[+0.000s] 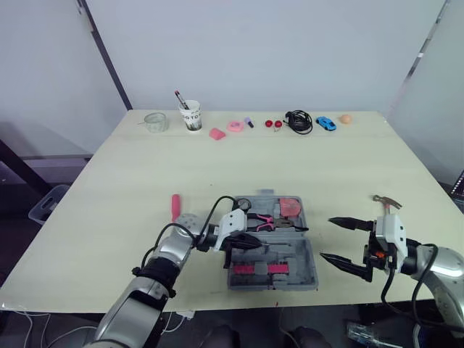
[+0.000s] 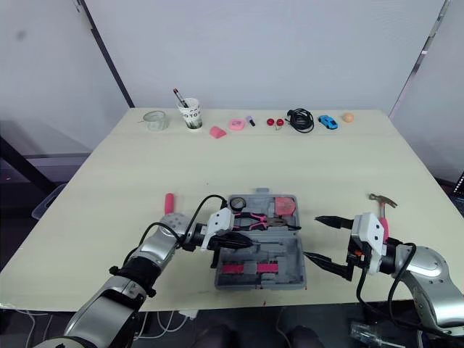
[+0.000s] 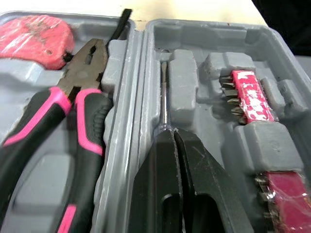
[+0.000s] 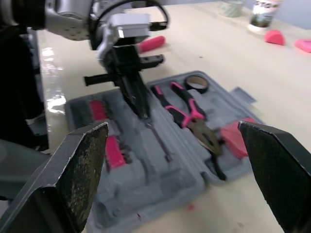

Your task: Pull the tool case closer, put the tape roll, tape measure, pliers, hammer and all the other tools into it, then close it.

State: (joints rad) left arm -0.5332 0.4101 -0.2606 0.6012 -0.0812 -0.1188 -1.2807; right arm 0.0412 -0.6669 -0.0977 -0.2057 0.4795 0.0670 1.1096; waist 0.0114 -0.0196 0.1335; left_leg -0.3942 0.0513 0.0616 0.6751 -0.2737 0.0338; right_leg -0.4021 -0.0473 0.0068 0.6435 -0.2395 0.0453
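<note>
The grey tool case (image 1: 304,254) lies open near the table's front edge. In its far half sit a tape roll (image 1: 243,204), pink-handled pliers (image 1: 264,221) and a red tape measure (image 1: 290,207). Pink bit holders (image 1: 255,270) fill the near half. My left gripper (image 1: 259,242) reaches into the case from the left, shut on a thin metal shaft (image 3: 164,97) that lies along a slot. To the right of the case my right gripper (image 1: 325,238) stands open and holds nothing. The hammer (image 1: 388,203) lies on the table just behind it.
A pink-handled tool (image 1: 175,206) lies on the table left of the case. Along the far edge stand a glass jar (image 1: 155,122), a paper cup with pens (image 1: 191,116), small pink items (image 1: 235,125), a black cable (image 1: 299,121), a blue toy car (image 1: 325,123) and an orange ball (image 1: 346,118).
</note>
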